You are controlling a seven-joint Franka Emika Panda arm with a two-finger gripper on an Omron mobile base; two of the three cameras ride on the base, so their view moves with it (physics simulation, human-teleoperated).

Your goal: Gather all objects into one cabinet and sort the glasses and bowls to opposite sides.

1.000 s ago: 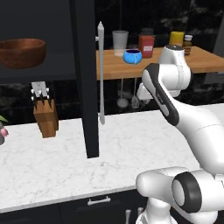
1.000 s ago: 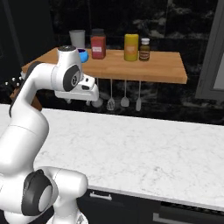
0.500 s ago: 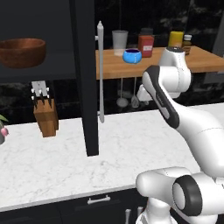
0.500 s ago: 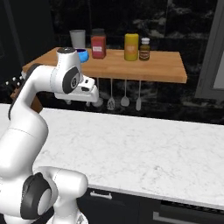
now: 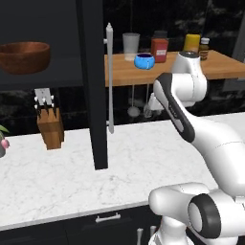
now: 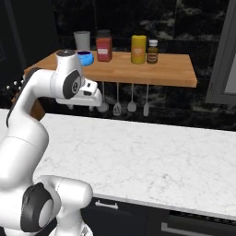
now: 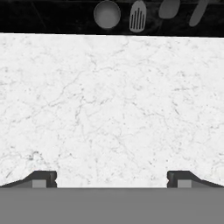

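A big brown wooden bowl [image 5: 25,56] rests on the dark shelf of the black cabinet [image 5: 38,81], whose tall door [image 5: 93,81] stands open edge-on with its silvery bar handle [image 5: 109,79]. On the light wooden shelf [image 6: 170,69] stand the clear tumbler [image 5: 130,46], the small blue bowl [image 5: 144,61], a red jar [image 5: 159,47], a yellow jar [image 6: 138,49] and a brown bottle [image 6: 152,51]. My gripper [image 7: 112,179] hangs open below that shelf, above the marble counter [image 7: 112,109], holding nothing. It also shows beside the arm [image 5: 152,103] [image 6: 93,100].
A knife block [image 5: 50,127] stands on the counter under the cabinet, with a tulip vase [image 5: 2,143] at the far left edge. Kitchen utensils [image 6: 116,108] hang under the wooden shelf, close behind my hand. The open door juts out over the counter.
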